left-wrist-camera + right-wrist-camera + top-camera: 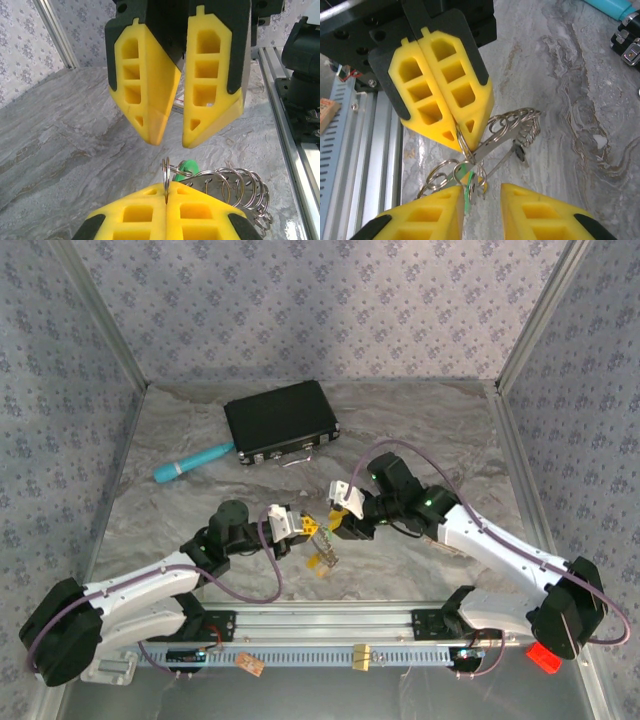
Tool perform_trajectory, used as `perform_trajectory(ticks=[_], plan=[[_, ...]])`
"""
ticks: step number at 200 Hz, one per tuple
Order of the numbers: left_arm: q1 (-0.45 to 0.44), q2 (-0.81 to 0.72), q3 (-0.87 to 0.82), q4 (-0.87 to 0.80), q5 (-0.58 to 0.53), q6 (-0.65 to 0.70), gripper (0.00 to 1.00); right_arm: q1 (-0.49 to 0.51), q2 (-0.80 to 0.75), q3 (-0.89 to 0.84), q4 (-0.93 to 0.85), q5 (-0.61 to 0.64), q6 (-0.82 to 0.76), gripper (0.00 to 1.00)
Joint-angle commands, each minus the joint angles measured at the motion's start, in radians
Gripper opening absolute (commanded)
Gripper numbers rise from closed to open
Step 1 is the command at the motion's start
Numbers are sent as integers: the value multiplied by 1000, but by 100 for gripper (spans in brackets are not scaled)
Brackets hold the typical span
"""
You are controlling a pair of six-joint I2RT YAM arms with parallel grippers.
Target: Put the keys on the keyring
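My left gripper (166,192) is shut on one small split ring of the keyring (235,186), a flat grey metal piece with several wire loops along its rim, held edge-on above the table. A green key head (188,167) hangs just behind that ring. In the right wrist view the left gripper (461,137) pinches the ring from above. The keyring (512,131) slants away from it, and a black key head (520,152) hangs below. My right gripper (482,197) is open, with the green key (468,192) just beyond its fingertips. From above, both grippers (305,528) (340,523) meet over the keys (322,560).
A black rectangular case (280,420) lies at the back of the table, with a teal pen-like object (192,462) to its left. The aluminium rail (330,625) runs along the near edge. Patterned walls enclose the table on three sides.
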Motion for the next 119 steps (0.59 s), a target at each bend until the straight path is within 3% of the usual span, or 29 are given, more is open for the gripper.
perform_trajectory(ticks=[1,83,119], plan=[[-4,-10,5,85,35,-12,0,9,7,-3,55,-37,40,24],[-6,15,11,128,55,-21,0,38,79,7,46,-43,25,16],[-4,16,11,127,56,-22,0,27,38,-16,60,-15,28,16]])
